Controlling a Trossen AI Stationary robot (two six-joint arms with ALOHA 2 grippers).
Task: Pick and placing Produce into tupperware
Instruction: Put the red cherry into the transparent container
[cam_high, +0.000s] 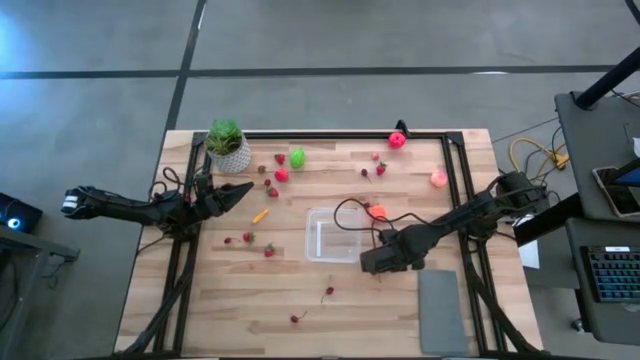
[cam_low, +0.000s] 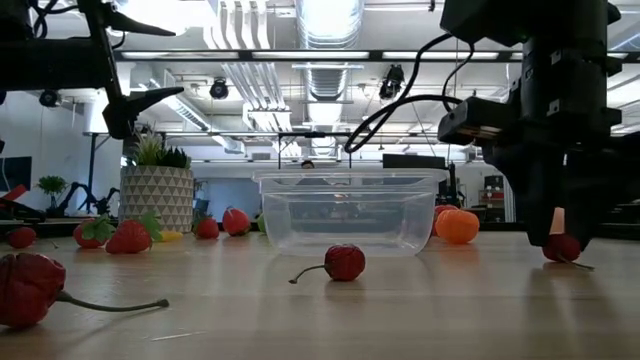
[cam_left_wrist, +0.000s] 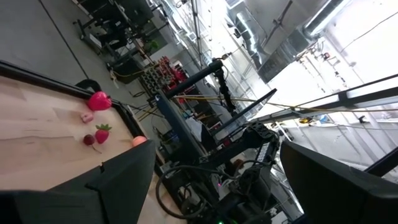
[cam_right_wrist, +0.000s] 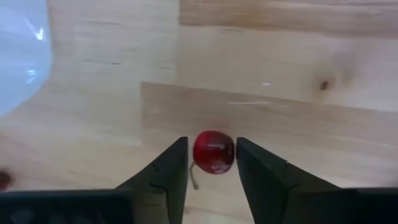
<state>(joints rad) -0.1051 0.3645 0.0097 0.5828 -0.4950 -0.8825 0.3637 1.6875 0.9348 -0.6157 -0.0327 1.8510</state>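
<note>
The clear tupperware (cam_high: 333, 235) stands empty mid-table, also in the low view (cam_low: 350, 212). Produce lies scattered on the wood: a lime-green piece (cam_high: 297, 157), red balls (cam_high: 282, 175) (cam_high: 397, 140), an orange ball (cam_high: 377, 211), strawberries (cam_high: 269, 250) and cherries (cam_high: 328, 291). My right gripper (cam_right_wrist: 211, 162) is open and low at the tupperware's near right corner (cam_high: 378, 262). Its fingers stand on either side of a red cherry (cam_right_wrist: 213, 151) that rests on the table (cam_low: 562, 247). My left gripper (cam_high: 238, 190) is open and held up in the air beside the plant. My right gripper points down with one finger on each side of the cherry (cam_right_wrist: 213, 151). One finger (cam_right_wrist: 249, 165) stands right at the cherry's skin, and I cannot tell whether it touches. The other finger (cam_right_wrist: 174, 168) leaves a small gap. The cherry lies on the table.
A potted green plant (cam_high: 228, 145) stands at the far left, close to my left gripper. A flat grey pad (cam_high: 440, 310) lies at the near right. A black frame (cam_high: 455, 180) runs along the table's edges. A cable (cam_high: 350, 205) loops over the tupperware's far right corner.
</note>
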